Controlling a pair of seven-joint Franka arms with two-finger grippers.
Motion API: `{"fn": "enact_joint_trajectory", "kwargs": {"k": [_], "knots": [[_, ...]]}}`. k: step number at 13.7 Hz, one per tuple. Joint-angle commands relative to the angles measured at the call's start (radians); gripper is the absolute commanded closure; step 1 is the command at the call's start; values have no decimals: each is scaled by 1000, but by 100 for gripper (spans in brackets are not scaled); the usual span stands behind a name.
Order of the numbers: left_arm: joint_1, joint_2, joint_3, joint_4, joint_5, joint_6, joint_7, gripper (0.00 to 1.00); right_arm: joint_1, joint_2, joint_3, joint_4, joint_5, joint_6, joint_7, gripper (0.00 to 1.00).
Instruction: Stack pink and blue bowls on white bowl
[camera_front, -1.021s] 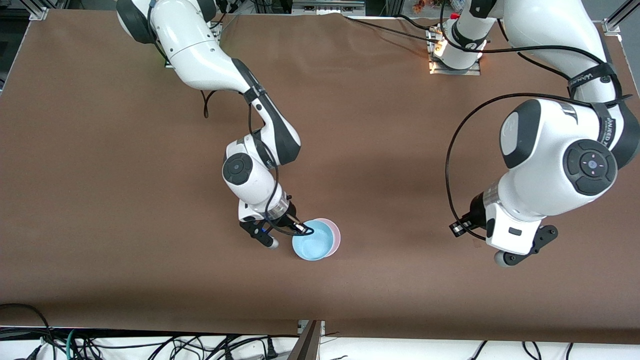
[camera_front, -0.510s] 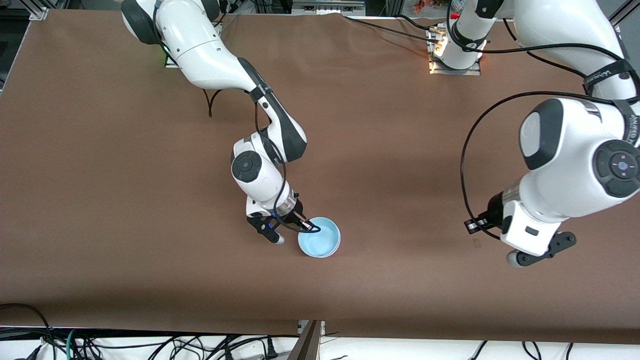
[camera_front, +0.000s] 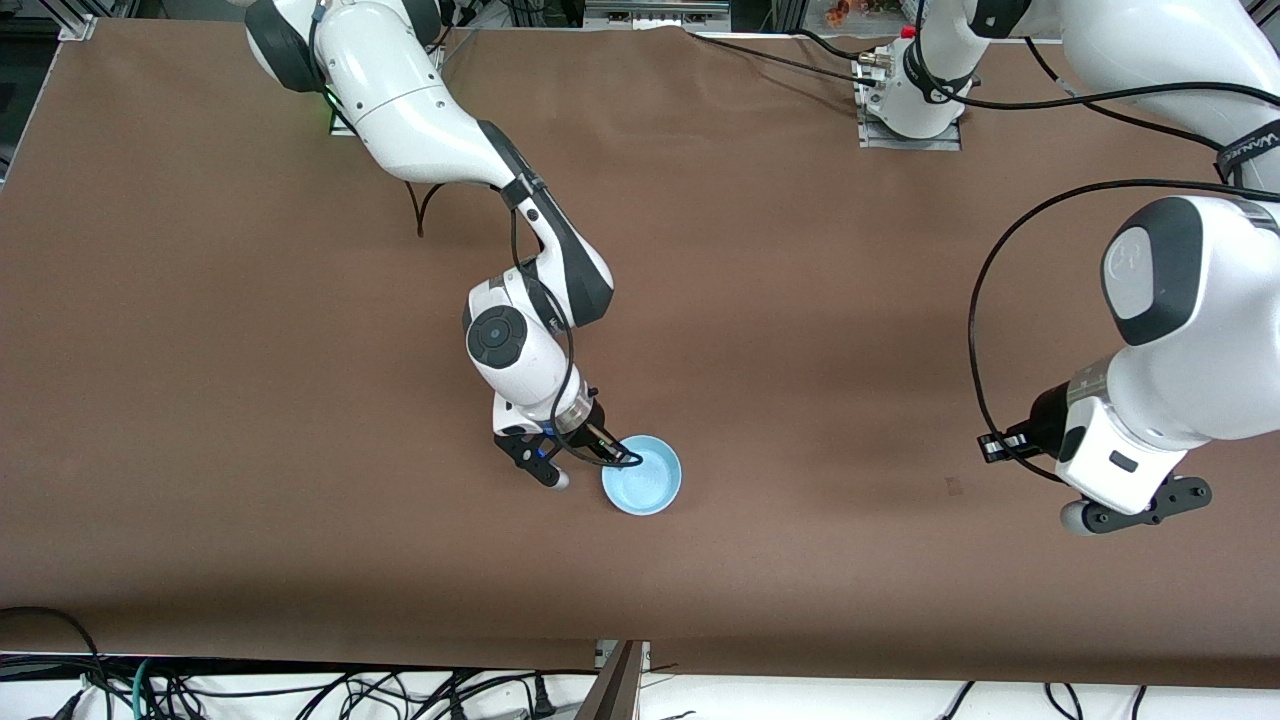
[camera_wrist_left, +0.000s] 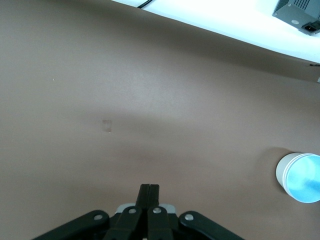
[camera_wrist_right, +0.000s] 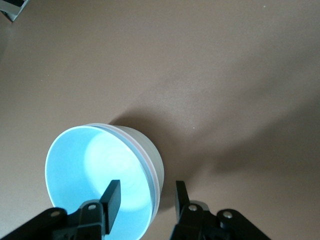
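Observation:
The light blue bowl (camera_front: 642, 475) sits nested on top of the stack near the middle of the table. In the right wrist view the blue bowl (camera_wrist_right: 95, 175) fills the pink bowl, of which only a thin rim line (camera_wrist_right: 149, 167) shows, and the white bowl's wall (camera_wrist_right: 145, 142) is outermost. My right gripper (camera_front: 605, 457) is open, its fingers astride the stack's rim (camera_wrist_right: 147, 190), one inside the blue bowl and one outside the wall. My left gripper (camera_front: 1135, 505) is shut and empty (camera_wrist_left: 149, 189) over bare table toward the left arm's end. The stack (camera_wrist_left: 300, 177) shows small in the left wrist view.
The brown table (camera_front: 300, 400) carries nothing else. Cables (camera_front: 300, 690) hang along the table's edge nearest the front camera. A small pale mark (camera_wrist_left: 107, 125) lies on the tabletop under the left gripper.
The blue bowl has come down onto the pink bowl, which now hides under it. My right gripper moved slightly with it. My left arm has drawn away toward its end of the table.

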Motion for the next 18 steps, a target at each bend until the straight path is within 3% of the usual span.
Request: {"fn": "enact_joint_trajectory", "kwargs": {"k": [1,2,5,6,8,10,11,12,14,17,18], "knots": [[0,-33,-2,-33,-8,-18,40,100,-6,-6,-5,29,-17,-59,5,43],[0,-33,0,-33,-8,-18,40,100,-6,-15,-24,29,-18,-74,2,40],[6,-34,0,-35,-8,-18,49,97,-15,-89,-99,31,-30,-195,-119,0],[12,-34,-2,-33,-3,-18,49,97,-35,-124,-119,29,-27,-247,-195,0],[14,-36,0,-33,2,-18,49,87,-96,-198,-130,26,-30,-359,-314,0],[15,-39,-3,-38,15,-33,60,64,-150,-284,-171,9,-32,-510,-392,0],[15,-40,-2,-44,17,-39,77,58,-171,-325,-192,2,-30,-601,-456,0],[15,-43,-2,-44,15,-40,82,43,-188,-376,-214,-13,-26,-675,-527,0],[12,-43,-2,-46,17,-40,82,31,-210,-504,-257,-99,-24,-749,-613,0],[12,-42,-3,-44,17,-36,83,0,-210,-693,-341,-255,-38,-816,-754,0],[14,-42,-3,-50,17,-39,83,0,-208,-744,-358,-305,-55,-827,-782,0]]}}
